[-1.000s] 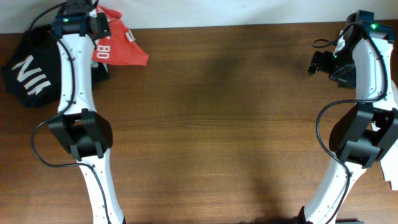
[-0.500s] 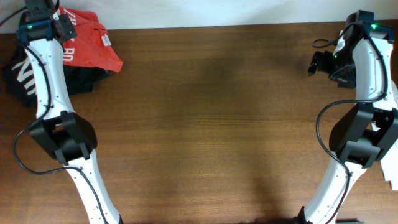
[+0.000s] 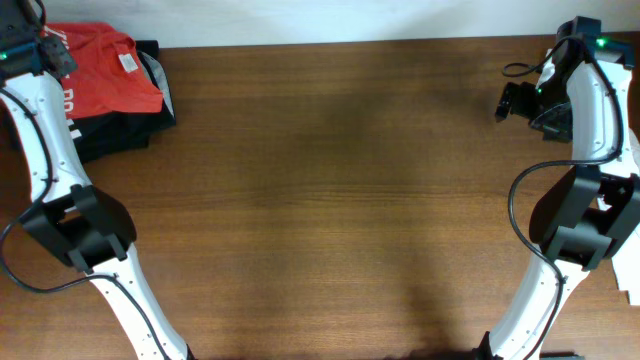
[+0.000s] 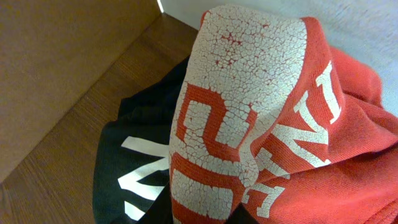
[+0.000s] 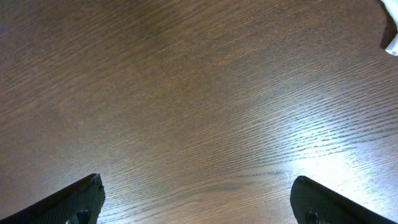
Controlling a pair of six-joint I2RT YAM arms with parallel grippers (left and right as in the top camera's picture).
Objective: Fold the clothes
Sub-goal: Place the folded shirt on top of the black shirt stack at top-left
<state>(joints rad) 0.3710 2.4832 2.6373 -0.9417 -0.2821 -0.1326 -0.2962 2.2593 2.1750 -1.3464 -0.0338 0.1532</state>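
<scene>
The red-orange T-shirt (image 3: 100,82) with cracked white print lies bunched at the table's far left corner, on top of the black white-lettered garment (image 3: 128,125). My left gripper (image 3: 48,52) is at the shirt's left edge, shut on its cloth. In the left wrist view the red shirt (image 4: 261,118) drapes across the lens and hides most of the fingers, with the black garment (image 4: 134,168) beneath it. My right gripper (image 3: 508,100) hangs open and empty over bare wood at the far right (image 5: 199,211).
The brown wooden table (image 3: 340,200) stretches between the arms. A small white piece (image 5: 392,34) shows at the right wrist view's top right corner. A pale wall (image 4: 56,68) rises along the table's far edge.
My left arm has swung left towards the table corner, carrying the red shirt over the black garment. The right arm has not moved.
</scene>
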